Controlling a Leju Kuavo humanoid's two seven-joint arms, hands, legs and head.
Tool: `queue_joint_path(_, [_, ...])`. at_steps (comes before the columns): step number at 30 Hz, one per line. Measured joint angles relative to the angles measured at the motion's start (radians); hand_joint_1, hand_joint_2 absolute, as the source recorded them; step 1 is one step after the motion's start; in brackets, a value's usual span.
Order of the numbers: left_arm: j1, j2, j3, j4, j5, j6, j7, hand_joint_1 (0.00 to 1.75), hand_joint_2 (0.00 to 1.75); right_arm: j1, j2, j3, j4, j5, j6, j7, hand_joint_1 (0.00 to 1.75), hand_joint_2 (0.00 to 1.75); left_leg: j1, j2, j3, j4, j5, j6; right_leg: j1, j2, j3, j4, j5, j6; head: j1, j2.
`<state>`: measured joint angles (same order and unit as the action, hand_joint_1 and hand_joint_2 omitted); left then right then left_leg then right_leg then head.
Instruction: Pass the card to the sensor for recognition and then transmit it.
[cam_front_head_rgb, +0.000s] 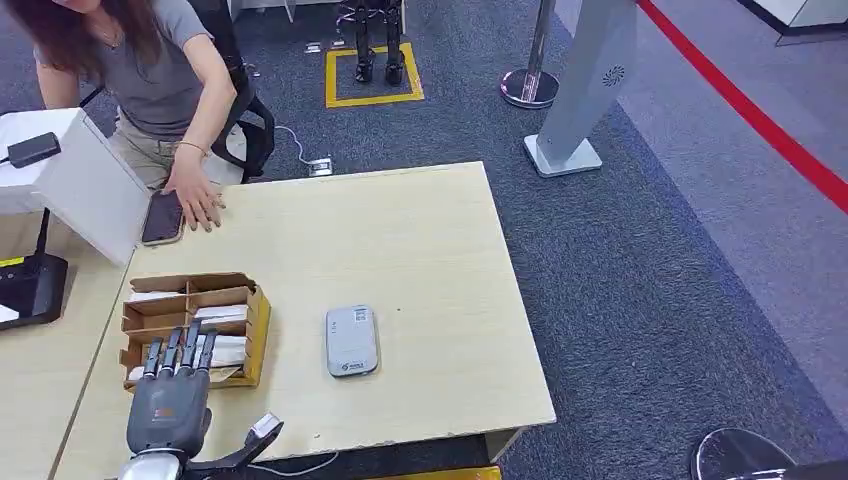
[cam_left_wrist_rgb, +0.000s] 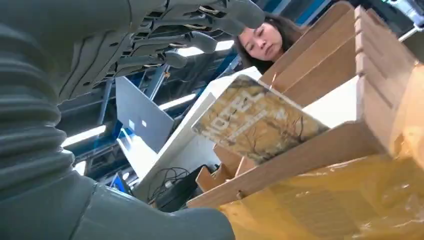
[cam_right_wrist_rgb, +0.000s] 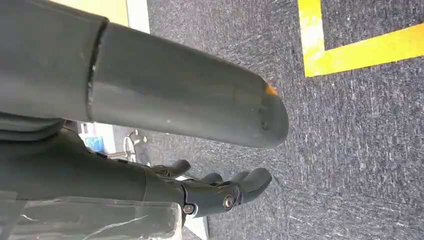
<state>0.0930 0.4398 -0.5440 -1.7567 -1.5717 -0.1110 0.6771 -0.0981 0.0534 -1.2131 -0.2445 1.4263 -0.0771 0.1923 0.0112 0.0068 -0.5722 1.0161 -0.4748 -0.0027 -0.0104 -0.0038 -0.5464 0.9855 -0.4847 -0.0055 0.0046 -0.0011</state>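
A person (cam_front_head_rgb: 150, 70) sits at the far left corner of the pale wooden table (cam_front_head_rgb: 420, 250), one hand (cam_front_head_rgb: 195, 195) flat on the tabletop just beside a dark phone (cam_front_head_rgb: 162, 217). A white slanted panel (cam_front_head_rgb: 90, 190) stands at the left edge, with a black stand (cam_front_head_rgb: 30, 285) nearer on the adjoining desk. Right of the table, on grey carpet, rise a grey pillar base (cam_front_head_rgb: 565, 150) and a post on a round metal foot (cam_front_head_rgb: 530, 85); a red barrier belt (cam_front_head_rgb: 760, 120) runs beyond them.

The left hand (cam_front_head_rgb: 170, 400) hovers over the near left part of the table, fingers straight and spread, tips above the near edge of the cardboard organiser (cam_front_head_rgb: 195, 325); it holds nothing. The right hand (cam_right_wrist_rgb: 220, 192) hangs above the carpet with fingers loosely curled and nothing in them.

In the left wrist view a patterned card (cam_left_wrist_rgb: 257, 120) leans tilted in one organiser slot, close beneath the fingers (cam_left_wrist_rgb: 175, 47), apart from them. The grey sensor (cam_front_head_rgb: 351, 340) lies flat to the organiser's right.
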Motion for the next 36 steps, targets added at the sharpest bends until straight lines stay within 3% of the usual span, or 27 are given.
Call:
queue_joint_path(4, [0.007,-0.004,0.011,0.003,0.0,-0.004,-0.002,0.0,1.75,0.0,0.0,0.0,0.0,0.0,0.0,0.001,0.0,0.0,0.0,0.0,0.0,0.0,0.0,0.0,0.0,0.0,0.0,0.0,0.0,0.0,0.0,0.0])
queue_joint_path(7, [0.008,-0.005,0.017,0.003,0.0,-0.015,-0.002,0.14,1.75,0.0,0.0,0.0,0.0,-0.001,0.0,0.005,0.0,0.0,0.0,0.0,0.0,0.0,0.0,0.0,0.0,0.0,0.0,0.0,0.0,0.0,0.0,0.0])
queue_joint_path(15, [0.008,-0.01,0.017,0.003,0.0,-0.015,-0.002,0.0,1.75,0.0,0.0,0.0,0.0,-0.002,0.002,0.01,0.0,0.0,0.0,0.0,0.0,0.0,0.0,0.0,0.0,0.0,0.0,0.0,0.0,0.0,0.0,0.0])
queue_joint_path(36, [-0.006,-0.034,0.017,0.038,0.0,0.017,-0.047,0.0,1.75,0.0,0.0,0.0,0.0,0.0,0.014,0.009,0.0,0.0,0.0,0.0,0.0,0.0,0.0,0.0,0.0,0.0,0.0,0.0,0.0,0.0,0.0,0.0])
